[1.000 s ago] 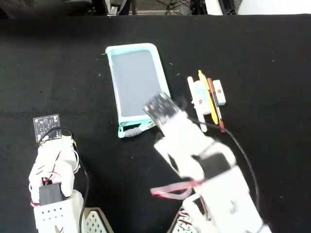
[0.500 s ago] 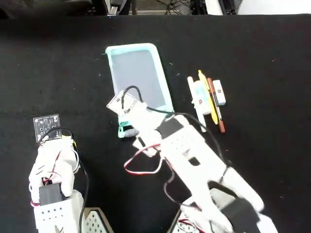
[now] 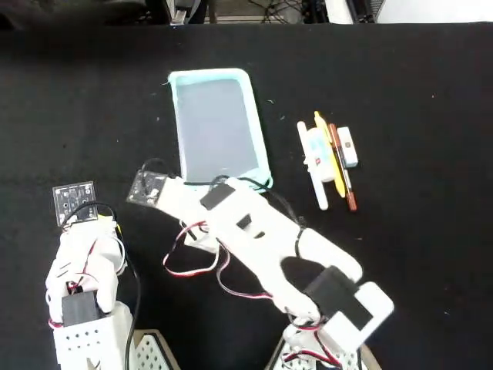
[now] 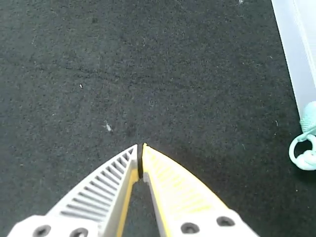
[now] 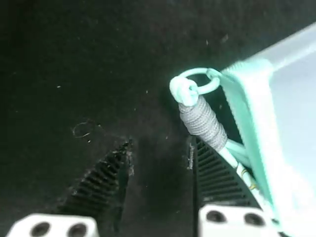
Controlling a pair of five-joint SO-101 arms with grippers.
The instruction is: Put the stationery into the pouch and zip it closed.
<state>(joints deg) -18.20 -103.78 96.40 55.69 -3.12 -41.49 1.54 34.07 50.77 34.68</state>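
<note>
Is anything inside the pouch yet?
Nothing shows through the translucent panel of the pouch; the stationery lies together on the black table beside it. The right arm covers the pouch's near end in the high view, so that end's contents cannot be seen.

No word, number or sign could be read: the white eraser (image 3: 347, 146) bore a small dark mark and the white tube (image 3: 314, 146) beside it a reddish speck (both too small to make out), while the small dark board (image 3: 75, 199) on the left arm carried pale dots, not legible characters.
</note>
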